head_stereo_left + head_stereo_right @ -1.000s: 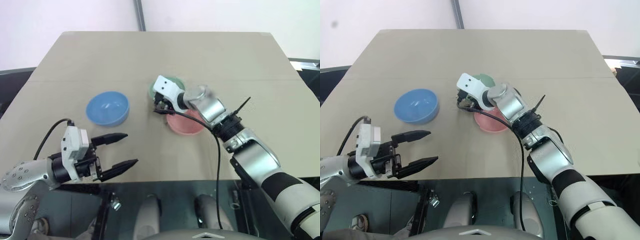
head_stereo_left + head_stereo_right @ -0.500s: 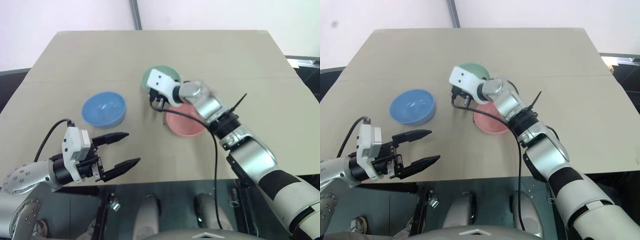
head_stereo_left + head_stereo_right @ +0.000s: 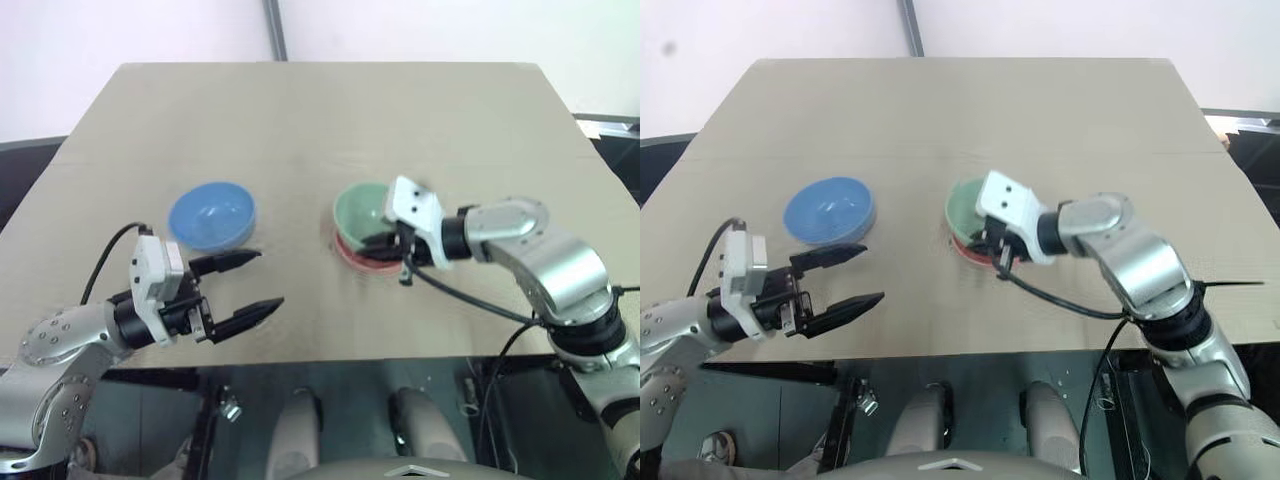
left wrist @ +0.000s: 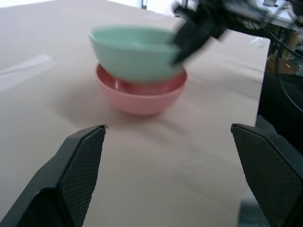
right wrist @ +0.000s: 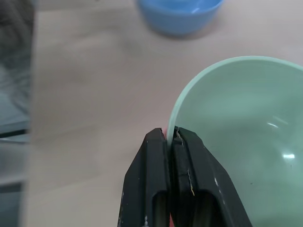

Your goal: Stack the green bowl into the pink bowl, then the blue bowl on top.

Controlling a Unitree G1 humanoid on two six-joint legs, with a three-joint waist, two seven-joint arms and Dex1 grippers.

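We see a tan table [image 3: 330,110] carrying three bowls. The blue bowl [image 3: 211,215] stands alone on the table's left half, upright and well apart from the other two. The pink bowl [image 3: 368,256] stands near the table's centre, towards the near edge. The green bowl [image 3: 362,210] sits in the mouth of the pink bowl, tilted rather than level; in the left wrist view its base is down inside the pink rim, though we cannot tell whether it is fully seated.

We find the right gripper [image 5: 170,137] clamped on the green bowl's rim: in the right wrist view its two black fingers [image 5: 158,156] pinch the thin mint wall between them, one finger inside the bowl and one outside. The right arm reaches in from the table's right side.

We find the left gripper [image 3: 253,283] near the table's front edge, just in front of the blue bowl and not touching it. Its fingers [image 3: 226,262] are spread wide with nothing between them
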